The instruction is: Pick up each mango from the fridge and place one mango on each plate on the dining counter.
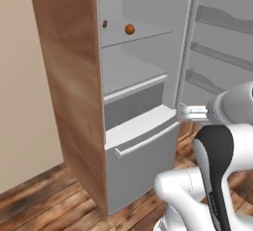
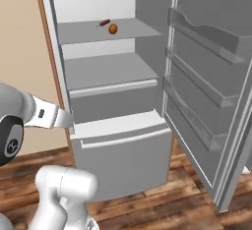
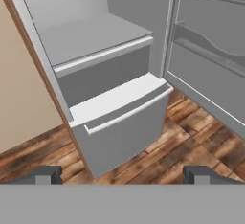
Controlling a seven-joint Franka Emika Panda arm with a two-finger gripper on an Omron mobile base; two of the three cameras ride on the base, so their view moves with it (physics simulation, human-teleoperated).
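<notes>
The fridge (image 1: 114, 72) stands open, its door (image 2: 206, 91) swung out to the right. An orange-red mango (image 1: 129, 29) lies on the upper shelf, seen as well in the right base view as the mango (image 2: 113, 28). My gripper (image 3: 122, 175) is open and holds nothing. It hangs in front of the fridge at about the height of the lower drawer (image 3: 119, 132), well below the mango and out from it. The hand (image 1: 191, 110) points toward the fridge interior. The plates and the dining counter are out of view.
A thin reddish sausage (image 2: 103, 22) lies on the same shelf just left of the mango. A brown wooden panel (image 1: 74, 87) flanks the fridge on the left. The door's shelves (image 2: 197, 67) jut out on the right. Wooden floor (image 3: 191, 132) lies below.
</notes>
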